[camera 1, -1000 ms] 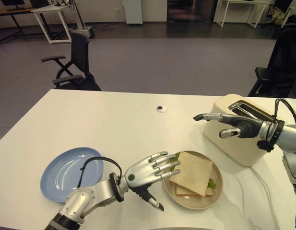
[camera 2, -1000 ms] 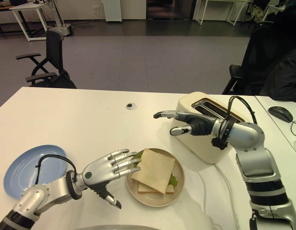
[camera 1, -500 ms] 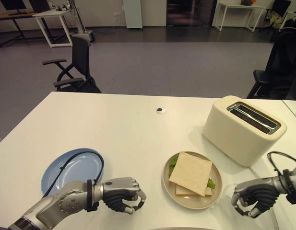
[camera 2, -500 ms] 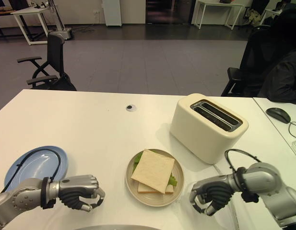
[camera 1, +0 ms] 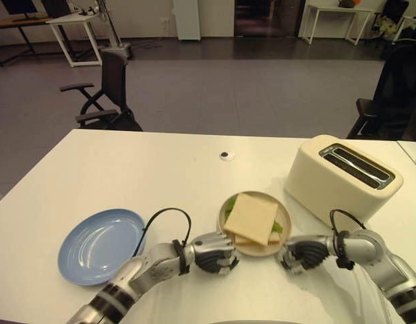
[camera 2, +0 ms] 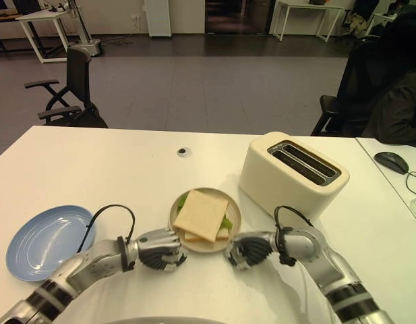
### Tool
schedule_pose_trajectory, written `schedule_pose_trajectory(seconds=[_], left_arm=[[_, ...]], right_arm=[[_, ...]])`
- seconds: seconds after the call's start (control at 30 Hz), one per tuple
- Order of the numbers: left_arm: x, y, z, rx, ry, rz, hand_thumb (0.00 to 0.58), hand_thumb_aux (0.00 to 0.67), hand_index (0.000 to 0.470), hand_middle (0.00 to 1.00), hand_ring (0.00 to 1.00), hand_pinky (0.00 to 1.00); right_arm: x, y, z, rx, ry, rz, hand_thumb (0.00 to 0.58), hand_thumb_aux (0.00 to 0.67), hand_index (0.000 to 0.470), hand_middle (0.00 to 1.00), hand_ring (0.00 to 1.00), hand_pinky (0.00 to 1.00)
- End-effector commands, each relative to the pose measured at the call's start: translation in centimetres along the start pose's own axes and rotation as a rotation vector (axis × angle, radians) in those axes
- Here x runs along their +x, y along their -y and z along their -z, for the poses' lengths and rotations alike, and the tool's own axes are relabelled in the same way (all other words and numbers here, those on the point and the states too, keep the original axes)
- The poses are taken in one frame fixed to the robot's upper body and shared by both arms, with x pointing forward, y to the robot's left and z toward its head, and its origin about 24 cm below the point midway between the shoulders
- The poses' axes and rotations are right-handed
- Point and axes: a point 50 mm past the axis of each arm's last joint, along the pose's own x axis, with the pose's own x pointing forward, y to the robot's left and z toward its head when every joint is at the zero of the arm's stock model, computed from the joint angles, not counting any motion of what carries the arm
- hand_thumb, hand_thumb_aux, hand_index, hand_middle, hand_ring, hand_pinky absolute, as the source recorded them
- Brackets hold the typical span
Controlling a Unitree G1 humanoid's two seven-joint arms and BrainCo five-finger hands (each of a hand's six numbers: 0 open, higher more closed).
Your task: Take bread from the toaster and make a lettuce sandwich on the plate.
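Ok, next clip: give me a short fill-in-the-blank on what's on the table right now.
1. On the beige plate lies a sandwich with green ____ showing between its slices.
2. No bread sticks up from the slots of the cream ____.
3. The second plate, at the robot's left, is ____ in colour.
4. The left hand and the right hand flank the beige plate, fingers ____.

Missing words: lettuce; toaster; blue; curled.

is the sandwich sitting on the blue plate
No, the sandwich lies on the beige plate, and the blue plate off to its left holds nothing.
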Motion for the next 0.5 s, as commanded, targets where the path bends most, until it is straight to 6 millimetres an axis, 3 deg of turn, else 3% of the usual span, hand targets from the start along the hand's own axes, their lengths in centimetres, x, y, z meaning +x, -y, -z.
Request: schedule_pose_trajectory(seconds=[0.03, 0.1, 0.17, 0.2, 0.23, 0.27, 0.3, 0.33, 0.37, 0.4, 0.43, 0.47, 0.5], left_arm=[[1.5, -1.5, 4.8, 0.026, -0.205, -0.075, 0.58, 0.67, 0.47, 1.0, 1.0, 1.0], [2.5, -3.0, 6.9, 0.057, -0.282, -0.116, 0.58, 0.67, 0.47, 1.0, 1.0, 1.0], [2.5, -3.9, 7.8, 0.063, -0.306, -0.156, 0.58, 0.67, 0.47, 1.0, 1.0, 1.0], [2.2, -3.9, 7.8, 0.053, -0.295, -0.179, 0.58, 0.67, 0.47, 1.0, 1.0, 1.0], [1.8, -3.8, 7.7, 0.049, -0.283, -0.194, 0.58, 0.67, 0.47, 1.0, 1.0, 1.0], [1.5, -3.6, 7.3, 0.047, -0.264, -0.206, 0.58, 0.67, 0.47, 1.0, 1.0, 1.0], [1.1, -3.4, 6.9, 0.045, -0.242, -0.218, 0.58, 0.67, 0.47, 1.0, 1.0, 1.0], [0.6, -3.4, 6.4, 0.039, -0.216, -0.24, 0.58, 0.67, 0.47, 1.0, 1.0, 1.0], [0.1, -3.6, 5.7, 0.028, -0.188, -0.274, 0.578, 0.636, 0.446, 1.0, 1.0, 1.0], [-0.5, -4.4, 4.9, 0.009, -0.157, -0.339, 0.237, 0.155, 0.109, 1.0, 1.0, 1.0], [-1.2, -5.5, 4.0, -0.016, -0.122, -0.413, 0.0, 0.0, 0.0, 1.0, 1.0, 1.0], [-1.9, -6.8, 3.1, -0.041, -0.081, -0.487, 0.009, 0.005, 0.004, 1.0, 1.0, 1.0], [-2.5, -7.7, 2.5, -0.062, -0.054, -0.541, 0.237, 0.155, 0.109, 1.0, 1.0, 1.0]], right_arm=[[3.2, 4.2, 1.6, 0.026, -0.105, 0.29, 0.58, 0.67, 0.47, 1.0, 1.0, 1.0], [4.4, 5.4, 2.0, 0.03, -0.123, 0.383, 0.58, 0.67, 0.47, 1.0, 1.0, 1.0], [5.1, 6.0, 1.3, 0.021, -0.076, 0.419, 0.58, 0.67, 0.47, 1.0, 1.0, 1.0], [5.3, 6.1, 0.8, 0.01, -0.046, 0.436, 0.563, 0.554, 0.389, 0.89, 0.89, 0.89], [5.2, 6.1, 0.5, -0.002, -0.021, 0.448, 0.558, 0.539, 0.378, 0.89, 0.89, 0.89], [5.0, 6.2, 0.2, -0.012, 0.003, 0.47, 0.509, 0.436, 0.306, 0.85, 0.85, 0.85], [4.6, 6.3, 0.0, -0.026, 0.027, 0.497, 0.452, 0.355, 0.249, 0.73, 0.73, 0.73], [4.0, 6.7, -0.3, -0.035, 0.05, 0.538, 0.0, 0.0, 0.0, 0.3, 0.3, 0.3], [3.3, 7.1, -0.6, -0.041, 0.074, 0.588, 0.0, 0.0, 0.0, 0.27, 0.27, 0.27], [2.4, 7.7, -1.0, -0.042, 0.1, 0.648, 0.0, 0.0, 0.0, 0.27, 0.27, 0.27], [1.5, 8.2, -1.4, -0.04, 0.126, 0.707, 0.0, 0.0, 0.0, 0.27, 0.27, 0.27], [0.9, 8.5, -1.9, -0.05, 0.154, 0.759, 0.0, 0.0, 0.0, 0.27, 0.27, 0.27], [0.4, 8.7, -2.2, -0.055, 0.173, 0.797, 0.0, 0.0, 0.0, 0.03, 0.03, 0.03]])
